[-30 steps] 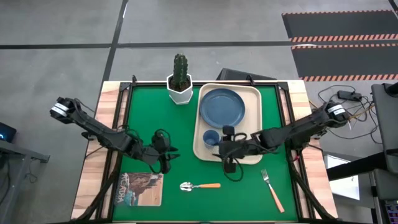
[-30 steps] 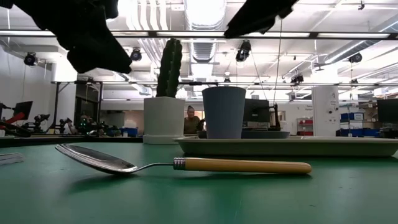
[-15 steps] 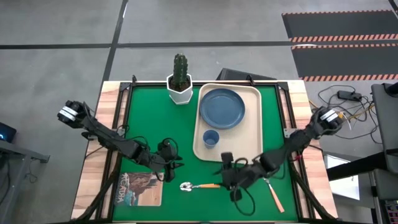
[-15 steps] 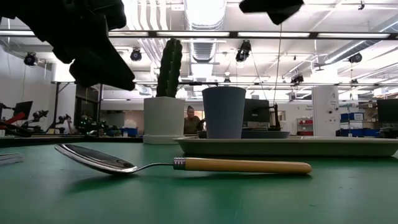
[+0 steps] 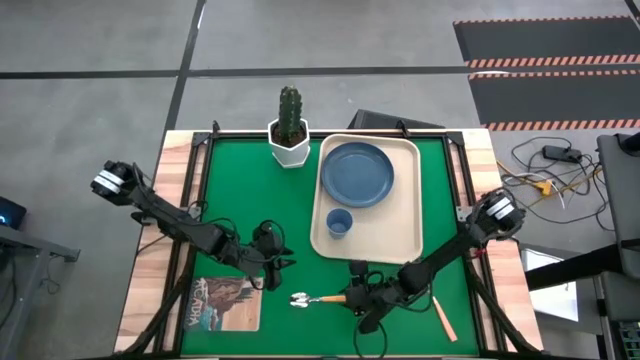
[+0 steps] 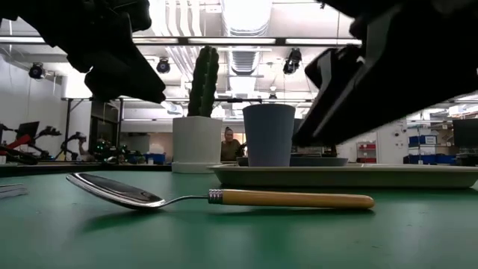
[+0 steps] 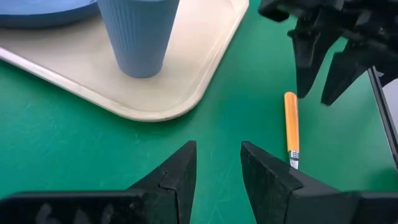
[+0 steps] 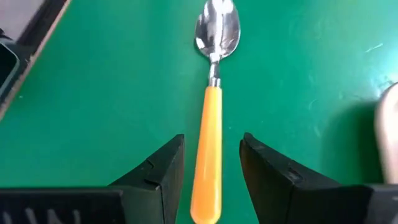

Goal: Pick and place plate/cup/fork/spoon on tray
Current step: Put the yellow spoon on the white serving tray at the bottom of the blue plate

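Observation:
The spoon [image 5: 315, 299] lies flat on the green mat, bowl toward the table's left, orange handle [image 8: 208, 149] toward the right. My right gripper [image 5: 347, 297] is low over the mat and open; its fingers are above the handle's free end without touching it. My left gripper [image 5: 275, 268] is open and empty, just far-left of the spoon's bowl. The plate [image 5: 356, 174] and the cup [image 5: 339, 222] stand on the tray [image 5: 400, 235]. The fork's orange handle [image 5: 443, 322] shows at the near right; my right arm hides its tines.
A white hexagonal cactus pot [image 5: 290, 140] stands at the far edge, left of the tray. A picture card [image 5: 225, 303] lies at the near left corner. The tray's near rim [image 7: 155, 112] is close to the spoon.
My right gripper has gone from over the tray beside the cup toward the table's near edge and down, ending with its fingers above the spoon's handle end. My left gripper has shifted a little toward the near edge. The spoon has stayed in place.

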`<action>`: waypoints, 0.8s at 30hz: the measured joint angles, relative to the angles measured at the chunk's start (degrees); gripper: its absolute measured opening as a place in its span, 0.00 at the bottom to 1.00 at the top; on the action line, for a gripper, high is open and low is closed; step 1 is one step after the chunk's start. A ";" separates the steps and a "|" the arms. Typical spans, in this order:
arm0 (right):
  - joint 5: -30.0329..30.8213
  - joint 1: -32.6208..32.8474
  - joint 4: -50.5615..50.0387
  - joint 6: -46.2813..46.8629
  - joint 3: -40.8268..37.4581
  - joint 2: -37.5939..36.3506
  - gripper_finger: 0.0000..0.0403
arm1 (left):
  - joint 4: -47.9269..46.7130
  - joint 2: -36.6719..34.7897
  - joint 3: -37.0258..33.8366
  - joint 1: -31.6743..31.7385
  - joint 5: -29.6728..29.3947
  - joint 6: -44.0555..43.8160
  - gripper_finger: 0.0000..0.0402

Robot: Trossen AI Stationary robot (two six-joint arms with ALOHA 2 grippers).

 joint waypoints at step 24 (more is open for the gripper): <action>2.95 -1.42 19.44 -2.00 0.07 10.21 0.35 | 0.28 -0.11 -0.11 0.00 -0.76 0.07 0.26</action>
